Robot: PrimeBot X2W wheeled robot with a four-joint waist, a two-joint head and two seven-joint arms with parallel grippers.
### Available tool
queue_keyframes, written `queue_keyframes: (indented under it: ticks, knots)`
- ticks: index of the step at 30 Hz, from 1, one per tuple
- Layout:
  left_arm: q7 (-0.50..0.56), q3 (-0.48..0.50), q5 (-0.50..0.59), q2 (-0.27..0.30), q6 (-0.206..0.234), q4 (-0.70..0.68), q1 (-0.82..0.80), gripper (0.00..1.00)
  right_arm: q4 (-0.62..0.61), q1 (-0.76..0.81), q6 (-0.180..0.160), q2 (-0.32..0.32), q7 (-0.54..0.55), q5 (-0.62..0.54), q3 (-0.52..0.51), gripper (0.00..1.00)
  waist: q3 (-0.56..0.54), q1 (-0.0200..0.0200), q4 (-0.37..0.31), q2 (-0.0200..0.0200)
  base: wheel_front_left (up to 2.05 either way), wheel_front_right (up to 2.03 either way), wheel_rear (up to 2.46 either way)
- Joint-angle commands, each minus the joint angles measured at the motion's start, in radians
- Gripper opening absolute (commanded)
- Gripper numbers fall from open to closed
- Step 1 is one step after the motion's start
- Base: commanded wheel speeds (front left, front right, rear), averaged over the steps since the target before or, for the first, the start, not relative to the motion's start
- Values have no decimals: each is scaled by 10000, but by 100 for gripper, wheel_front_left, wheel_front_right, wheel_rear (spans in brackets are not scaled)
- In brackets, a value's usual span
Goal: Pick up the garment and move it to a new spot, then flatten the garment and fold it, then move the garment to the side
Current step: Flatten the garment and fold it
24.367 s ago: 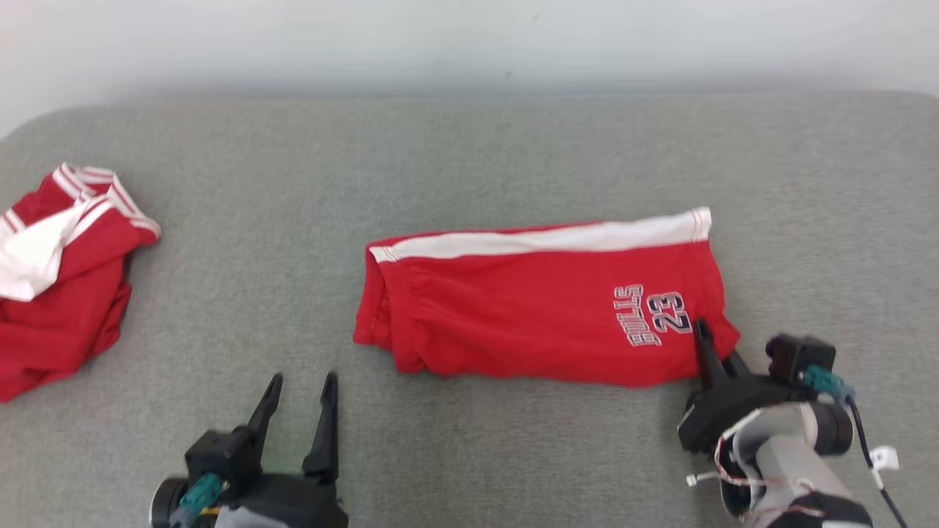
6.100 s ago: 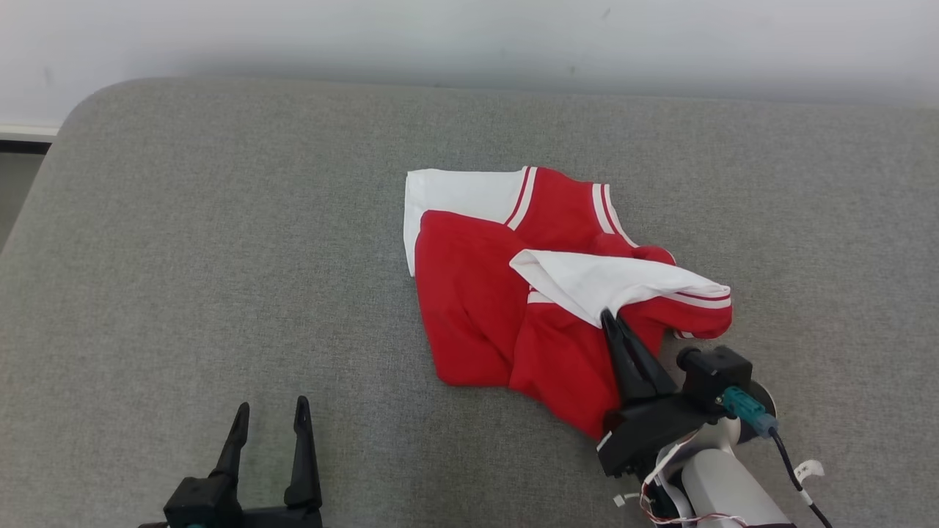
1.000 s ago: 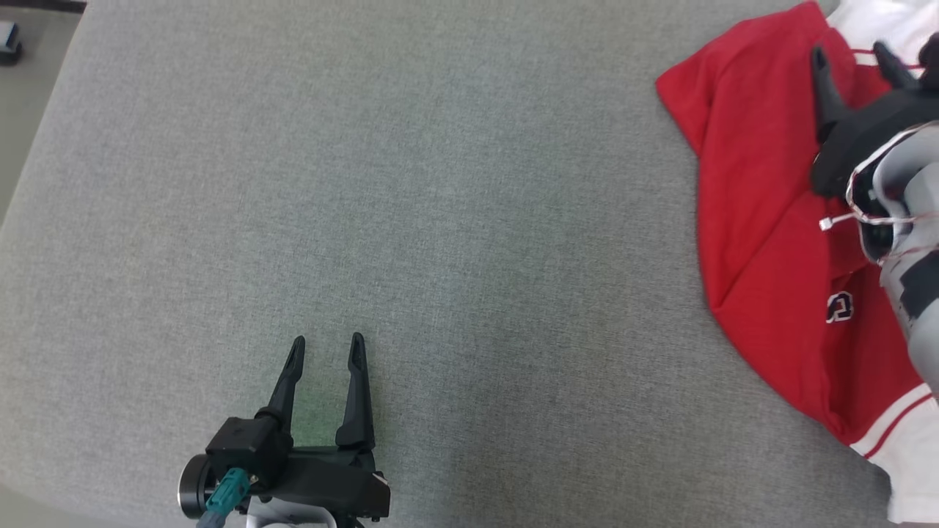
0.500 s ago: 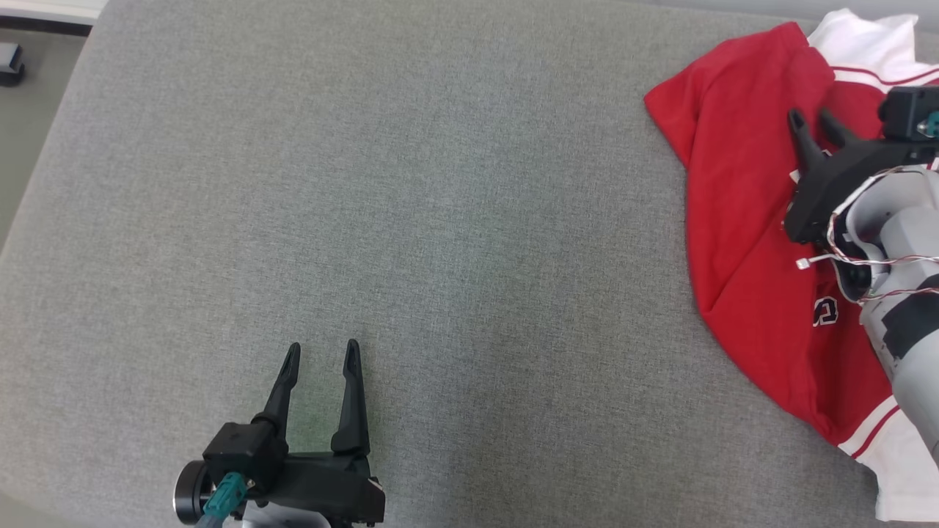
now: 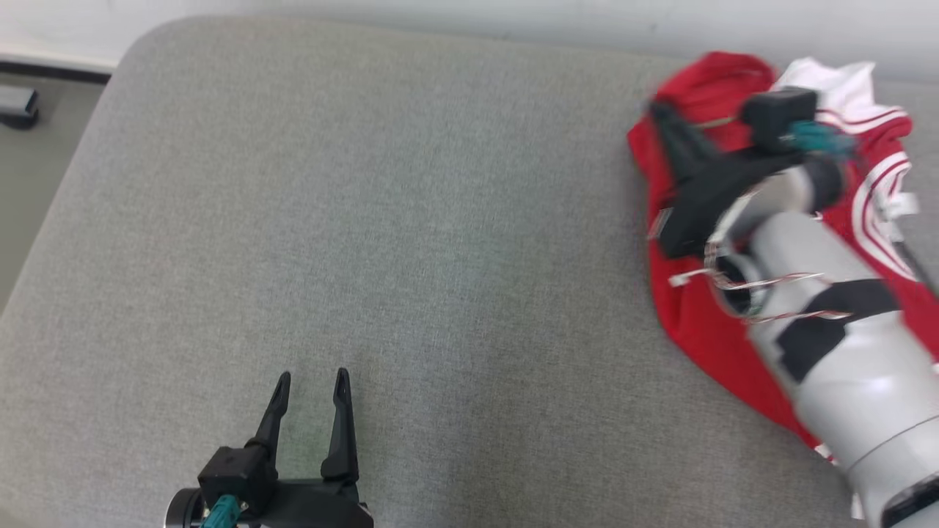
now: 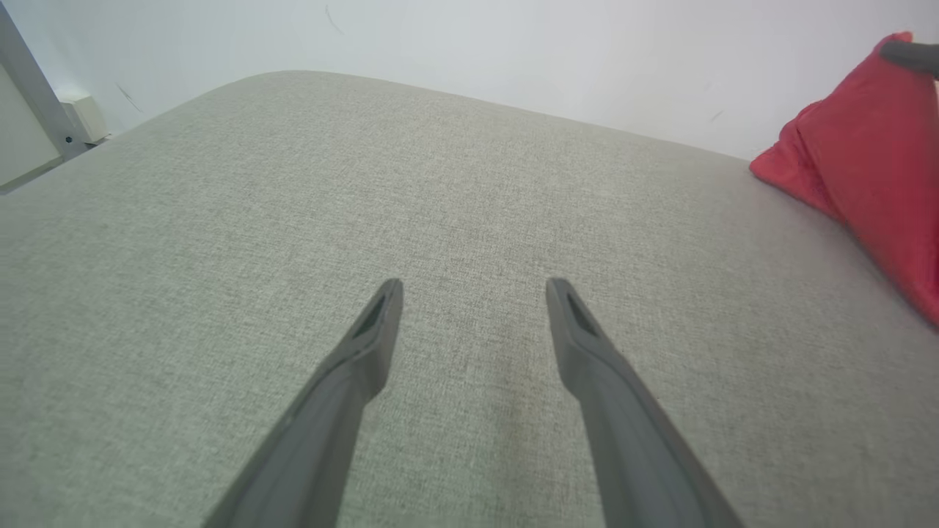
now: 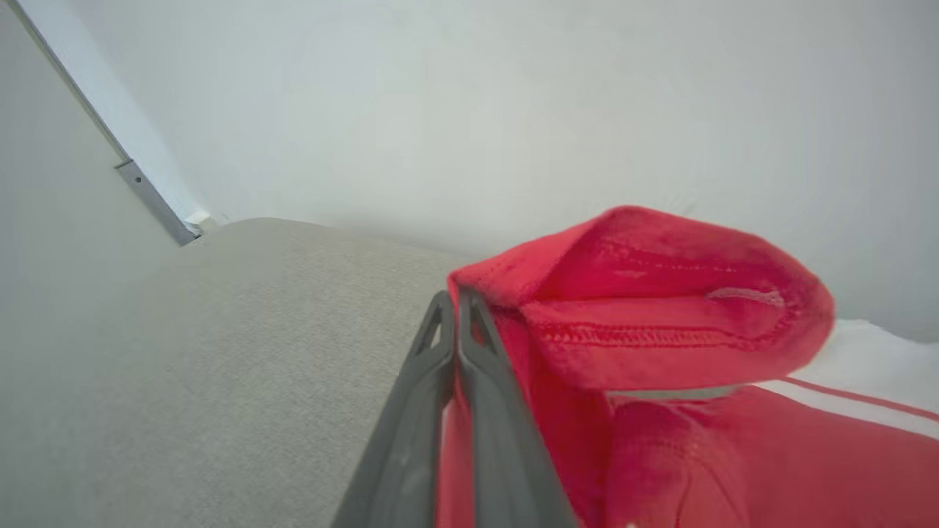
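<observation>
Head view, near edge: the left gripper (image 5: 312, 378), two long dark fingers, hovers spread and empty over the grey cloth-covered desk (image 5: 403, 220), well apart from the shirt.
Left wrist view: those fingers stand parted above bare grey cloth, with red fabric rising tent-like at the far right.
Change: a second ago the right gripper (image 5: 660, 114) stood open over the red cloth; now its fingers are pressed together on a fold of it, and that fold is raised off the desk.
Garment: the red jersey shirt (image 5: 689, 323), with white short sleeves and striped trim, lies bunched at the desk's far right, partly under the pale right forearm (image 5: 829, 352).
Right wrist view: a stitched red hem flops over just beside the clamped fingertips.
Meaning: the grasp looks made, and lifting has begun; flattening and folding remain undone.
Right arm pose: the forearm runs from the lower right corner up and leftward, the gripper pointing toward the far left, and it is blurred.
</observation>
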Motion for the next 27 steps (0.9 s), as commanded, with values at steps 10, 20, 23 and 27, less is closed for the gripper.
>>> queue_keyframes:
  ticks: [10,20,23,27]
  knots:
    - [-29,100,41,-1,-246,418,449,100,-1122,959,-28,1717,617,517,2016,65,-1175,1,-70,0,0,0,0]
    - [-29,566,224,-5,-296,586,858,100,-1273,1474,-28,1581,-279,1261,2986,100,-1759,1,-307,0,0,0,0]
    - [-29,786,292,-6,-323,531,961,100,-843,1577,-30,1277,-732,1270,2762,100,-1857,1,-591,0,0,0,0]
    - [-29,921,305,-6,-381,522,990,100,-295,1926,-28,1050,-1064,1379,2426,100,-1928,1,-993,0,0,0,0]
